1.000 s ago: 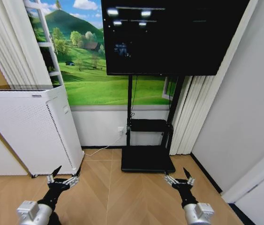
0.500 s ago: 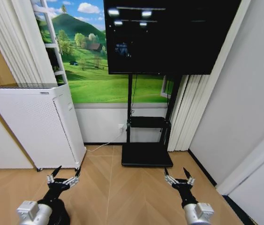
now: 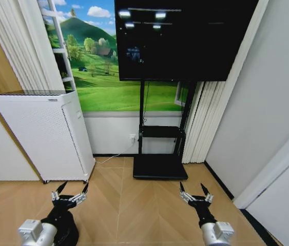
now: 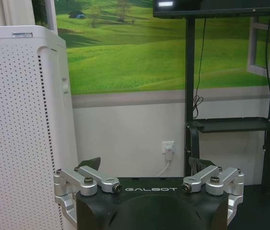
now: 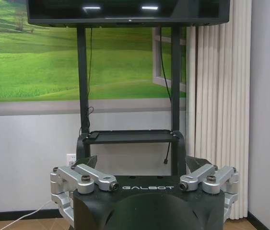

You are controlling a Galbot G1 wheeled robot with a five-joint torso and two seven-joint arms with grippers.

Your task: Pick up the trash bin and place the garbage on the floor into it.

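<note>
Herringbone tan floor (image 3: 134, 205); round black trash bin (image 3: 67, 233) under left tool (image 3: 70, 193); both tools spread, empty.

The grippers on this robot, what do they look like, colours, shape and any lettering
The left gripper and the right gripper match: black tapered fingers on silver metal linkages with dark pivot screws, mounted on a black housing lettered GALBOT in white. Behind each, a slim black wrist runs into a silver-grey cylindrical arm segment.
</note>
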